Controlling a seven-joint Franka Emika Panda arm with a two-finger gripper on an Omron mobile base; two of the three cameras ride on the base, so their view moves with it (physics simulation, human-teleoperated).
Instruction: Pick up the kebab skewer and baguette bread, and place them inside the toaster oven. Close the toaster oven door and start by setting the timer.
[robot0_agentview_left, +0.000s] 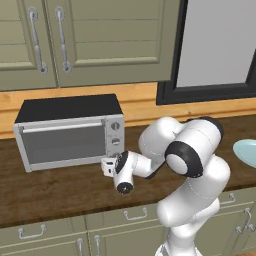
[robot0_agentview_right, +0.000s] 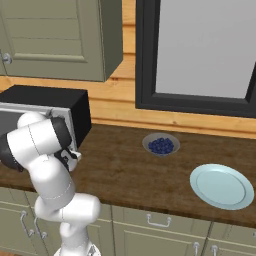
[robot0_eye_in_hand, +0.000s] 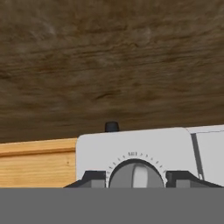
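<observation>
- Two fingertips (robot0_eye_in_hand: 92, 178) of the gripper (robot0_eye_in_hand: 135, 180) are sitting either side of a round knob (robot0_eye_in_hand: 135, 173), apparently gripping it.
- toaster oven door (robot0_agentview_left: 65, 142) is looking closed, near the counter's (robot0_agentview_left: 60, 192) back edge.

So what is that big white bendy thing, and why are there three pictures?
It is a robot arm in a pretend kitchen. Two pictures come from cameras behind it, left and right. The third comes from a camera on its hand, so it looks tipped upside down. On the wooden counter stand a toaster oven with its door shut, a bowl of blueberries and a pale blue plate. Its tool sits either side of an oven knob, which fills the gap between the tips.
</observation>
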